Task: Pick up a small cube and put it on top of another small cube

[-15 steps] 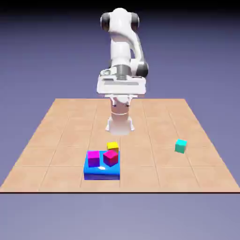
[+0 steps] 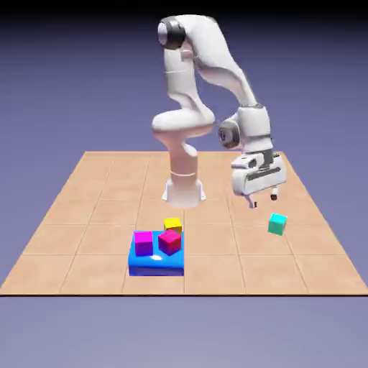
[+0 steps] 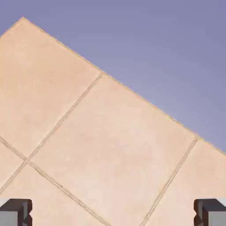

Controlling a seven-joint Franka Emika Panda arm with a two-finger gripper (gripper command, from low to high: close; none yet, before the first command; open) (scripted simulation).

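- My gripper [image 2: 263, 200] hangs empty above the tabletop [image 2: 100, 187], fingers spread wide apart; nothing lies between them in the hand view [image 3: 113, 214].
- The teal cube [image 2: 277, 223] rests on the tabletop, just below and toward the exterior view's right of my gripper, untouched.
- The hand view shows bare tiles only.
- Nothing is completed: grasp, lift, carry and placement on another cube all remain.

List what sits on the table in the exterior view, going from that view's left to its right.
Magenta cube on the blue block → teal cube. The yellow cube behind the same block and the darker red cube on it overlap in this order, so they are left out. The gripper hangs above the table, just left of the teal cube.
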